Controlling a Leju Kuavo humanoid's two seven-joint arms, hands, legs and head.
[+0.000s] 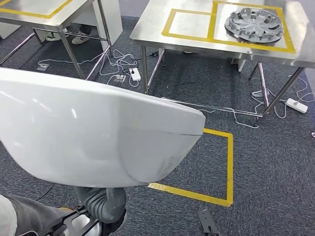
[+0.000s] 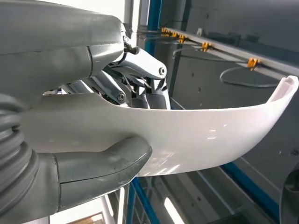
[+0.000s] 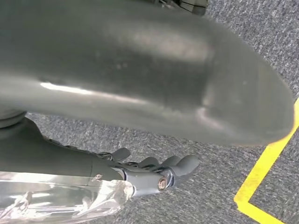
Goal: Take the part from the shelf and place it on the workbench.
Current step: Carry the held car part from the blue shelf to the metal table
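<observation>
I can read no text, label, brand or number in any of my three views. The white part, the steel workbench and the wheel cover on it show no lettering. The only markings are plain yellow tape outlines, unlettered, on the workbench and on the carpet.

The part is held low at the left; a wheel cover lies on the worktop ahead, near its right edge.
</observation>
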